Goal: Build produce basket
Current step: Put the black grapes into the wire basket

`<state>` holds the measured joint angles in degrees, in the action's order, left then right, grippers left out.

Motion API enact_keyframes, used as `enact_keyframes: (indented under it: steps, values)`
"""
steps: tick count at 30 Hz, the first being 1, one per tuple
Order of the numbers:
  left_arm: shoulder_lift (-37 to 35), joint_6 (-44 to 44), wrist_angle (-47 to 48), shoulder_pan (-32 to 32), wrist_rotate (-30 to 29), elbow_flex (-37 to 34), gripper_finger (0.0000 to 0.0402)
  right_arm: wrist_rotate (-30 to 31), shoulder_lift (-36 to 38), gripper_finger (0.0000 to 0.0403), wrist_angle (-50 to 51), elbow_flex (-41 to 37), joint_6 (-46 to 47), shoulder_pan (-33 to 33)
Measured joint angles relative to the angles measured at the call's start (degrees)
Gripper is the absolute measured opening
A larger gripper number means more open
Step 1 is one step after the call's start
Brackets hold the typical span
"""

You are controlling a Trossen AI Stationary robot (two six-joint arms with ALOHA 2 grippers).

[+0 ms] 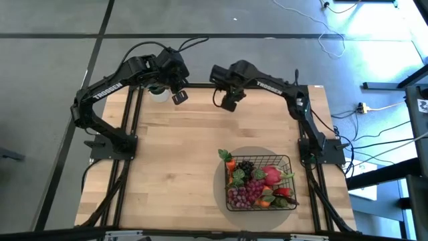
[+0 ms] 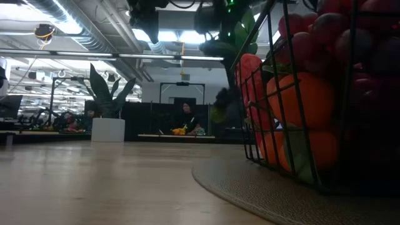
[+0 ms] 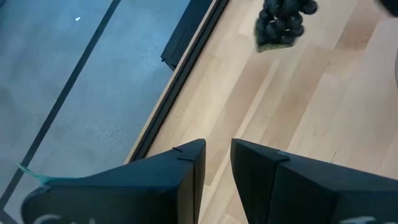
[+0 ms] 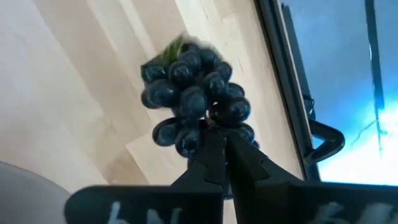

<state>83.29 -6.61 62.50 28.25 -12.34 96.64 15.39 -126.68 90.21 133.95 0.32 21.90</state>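
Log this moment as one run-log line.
right gripper: shut on dark grape bunch, raised at table's far edge | left gripper: empty, far-left edge | basket: on round mat, holds produce

From bench height the basket [image 2: 294, 134] runs off the frame's right edge. A dark grape bunch [image 3: 281, 22] is clipped in the left wrist view; a distant person [image 2: 187, 119] stays indistinct.

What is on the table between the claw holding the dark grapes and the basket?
Nothing. In the high view, only bare wood lies between the right gripper, shut on the dark grape bunch, and the basket.
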Motion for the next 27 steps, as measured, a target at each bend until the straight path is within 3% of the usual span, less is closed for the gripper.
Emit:
enact_keyframes:
  steps: [15,22,27]
  values:
    - [0.0,-0.02,-0.05,-0.82,-0.02,0.0,0.0066,-0.15,16.35,0.0,-0.28,-0.48,2.37,-7.23]
    - [-1.01,0.43,-0.2,-4.45,-0.03,0.04,0.0066,-2.87,30.79,0.0,-0.12,-12.87,7.1,-11.57]
    - [-1.96,1.97,-0.41,-8.64,0.05,0.03,0.0066,-9.83,40.72,0.0,-0.06,-21.58,14.19,-17.61]
